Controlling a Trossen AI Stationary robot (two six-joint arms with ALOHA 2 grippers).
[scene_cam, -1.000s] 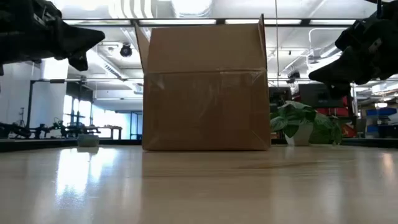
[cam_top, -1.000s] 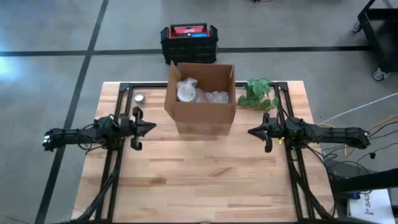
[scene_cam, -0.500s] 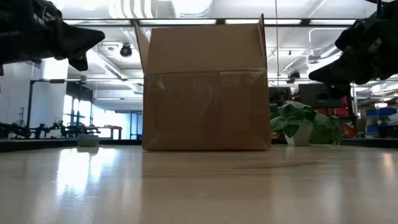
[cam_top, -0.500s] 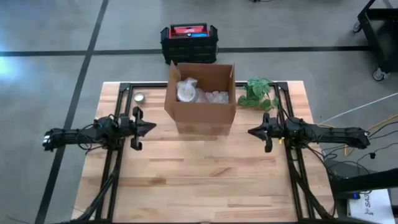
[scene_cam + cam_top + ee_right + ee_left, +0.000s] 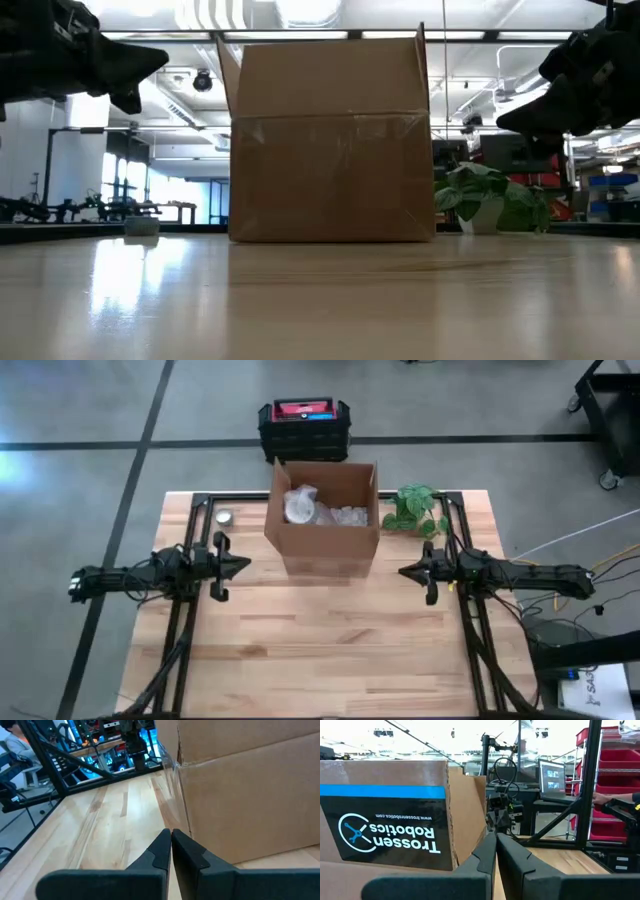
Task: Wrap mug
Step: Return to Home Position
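The cardboard box [image 5: 322,520] stands open-topped at the far middle of the table [image 5: 330,650]. The wrapped mug [image 5: 299,506] lies inside it, a pale bundle of bubble wrap against the box's left wall, with more loose wrap [image 5: 345,516] beside it toward the right wall.

The left claw [image 5: 243,565] hangs above the table just left of the box's near corner, pointing inward, its fingers pressed together and holding nothing. The right claw [image 5: 403,572] mirrors it on the other side, near the box's right near corner, fingers likewise pressed together and empty. Neither touches the box.

A small potted plant [image 5: 415,510] sits just beside the box's right wall, behind the right claw. A small round object [image 5: 224,517] lies on the table near the far left corner, well apart from the box. On the floor beyond the table stands a black case with a red top [image 5: 304,422].

From table height the box's front wall blocks any sight of the mug. In the right wrist view a person [image 5: 12,732] shows partly beyond the table's edge.
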